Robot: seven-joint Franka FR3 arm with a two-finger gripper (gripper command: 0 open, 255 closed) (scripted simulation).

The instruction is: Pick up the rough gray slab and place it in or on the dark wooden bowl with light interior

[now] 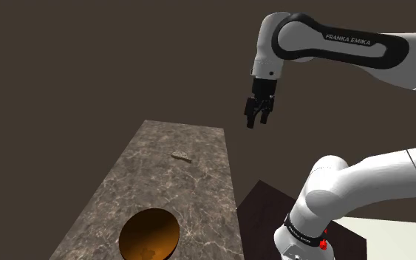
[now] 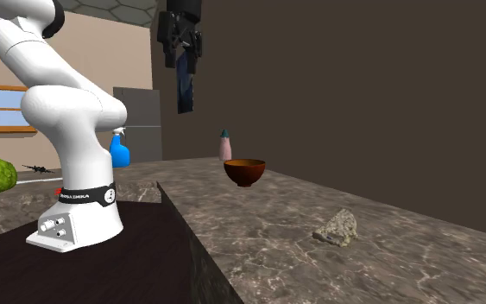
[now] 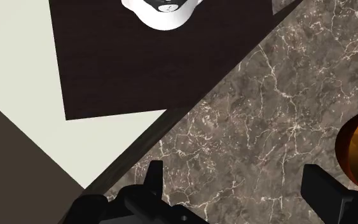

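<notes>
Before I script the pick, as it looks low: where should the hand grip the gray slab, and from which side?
Probably from straight above, pinching the slab across its narrow width near the middle. It lies flat on the counter, so a sideways approach would find little edge.

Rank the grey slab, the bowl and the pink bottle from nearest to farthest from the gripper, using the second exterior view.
1. Bowl: farther back along the counter, as the gripper is.
2. Grey slab: near end of the counter.
3. Pink bottle: beyond the bowl, farthest.
</notes>
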